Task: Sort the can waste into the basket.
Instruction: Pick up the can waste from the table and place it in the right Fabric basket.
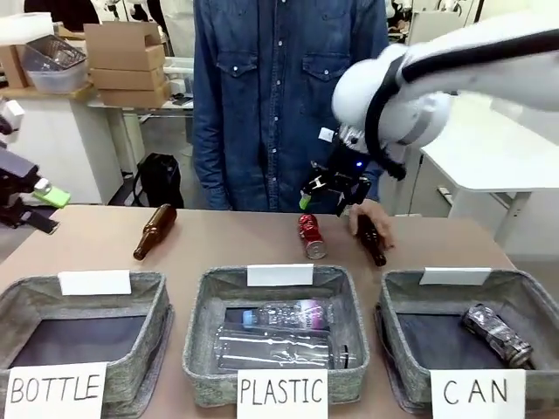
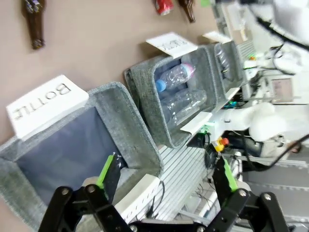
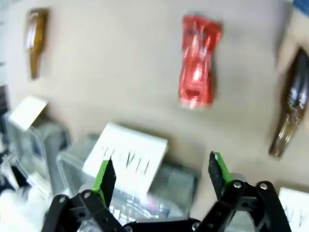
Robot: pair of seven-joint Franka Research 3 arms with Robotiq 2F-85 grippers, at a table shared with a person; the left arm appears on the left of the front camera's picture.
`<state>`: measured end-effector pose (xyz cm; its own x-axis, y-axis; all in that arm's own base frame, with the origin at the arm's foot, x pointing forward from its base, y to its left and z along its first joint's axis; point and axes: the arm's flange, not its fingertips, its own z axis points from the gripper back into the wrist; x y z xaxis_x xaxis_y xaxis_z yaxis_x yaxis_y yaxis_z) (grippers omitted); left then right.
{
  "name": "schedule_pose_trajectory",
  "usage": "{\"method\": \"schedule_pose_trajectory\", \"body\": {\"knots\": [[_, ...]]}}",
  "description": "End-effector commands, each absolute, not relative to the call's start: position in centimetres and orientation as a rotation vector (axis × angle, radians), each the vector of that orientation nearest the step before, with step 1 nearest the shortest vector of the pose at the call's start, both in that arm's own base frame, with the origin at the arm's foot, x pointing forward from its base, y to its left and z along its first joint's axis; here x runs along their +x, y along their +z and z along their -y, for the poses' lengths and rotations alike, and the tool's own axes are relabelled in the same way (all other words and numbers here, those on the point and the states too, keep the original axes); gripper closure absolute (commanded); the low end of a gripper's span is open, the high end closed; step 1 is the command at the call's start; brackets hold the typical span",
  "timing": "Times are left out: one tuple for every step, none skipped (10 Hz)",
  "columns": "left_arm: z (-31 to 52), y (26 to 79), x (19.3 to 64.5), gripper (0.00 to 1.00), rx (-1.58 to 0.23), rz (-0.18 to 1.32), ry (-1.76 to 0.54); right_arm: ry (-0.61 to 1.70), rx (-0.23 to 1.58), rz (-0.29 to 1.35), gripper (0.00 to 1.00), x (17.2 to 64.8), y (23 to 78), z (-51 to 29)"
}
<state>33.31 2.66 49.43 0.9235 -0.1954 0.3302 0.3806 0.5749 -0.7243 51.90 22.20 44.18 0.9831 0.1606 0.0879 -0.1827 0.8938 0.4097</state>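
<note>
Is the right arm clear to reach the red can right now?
Probably yes: the right arm holds its jaws open just above the red can, nothing between; the person's hand at the nearby brown bottle sits close.

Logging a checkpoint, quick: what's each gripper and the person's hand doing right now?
Left gripper: open, empty.
Right gripper: open, empty, near the red can.
Person's hand: on a brown bottle.

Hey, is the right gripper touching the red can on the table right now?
Apart. The right wrist view shows the right gripper open, the red can lying on the table well beyond its fingertips.
</note>
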Motion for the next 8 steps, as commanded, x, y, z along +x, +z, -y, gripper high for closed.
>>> {"method": "schedule_pose_trajectory", "body": {"knots": [[-3.0,49.4,33.1,0.00,-0.897,0.220,-0.353,0.220,0.463,-0.001,0.00,39.2,49.3,-12.8],[-3.0,49.4,33.1,0.00,-0.897,0.220,-0.353,0.181,0.399,0.016,0.00,35.8,49.8,-11.6],[-3.0,49.4,33.1,0.00,-0.897,0.220,-0.353,0.186,0.398,0.019,0.00,32.9,50.0,-9.9],[-3.0,49.4,33.1,0.00,-0.897,0.220,-0.353,0.128,0.444,0.032,0.00,30.5,50.2,-7.3],[-3.0,49.4,33.1,0.00,-0.897,0.220,-0.353,0.005,0.484,0.031,0.00,28.7,50.1,-4.1],[-3.0,49.4,33.1,0.00,-0.897,0.220,-0.353,-0.082,0.493,0.025,0.00,27.4,49.8,-1.6],[-3.0,49.4,33.1,0.00,-0.897,0.220,-0.353,-0.055,0.537,0.069,0.00,27.1,49.5,-0.8],[-3.0,49.4,33.1,0.00,-0.897,0.220,-0.353,-0.085,0.523,0.078,0.00,27.7,49.0,-0.9]]}}
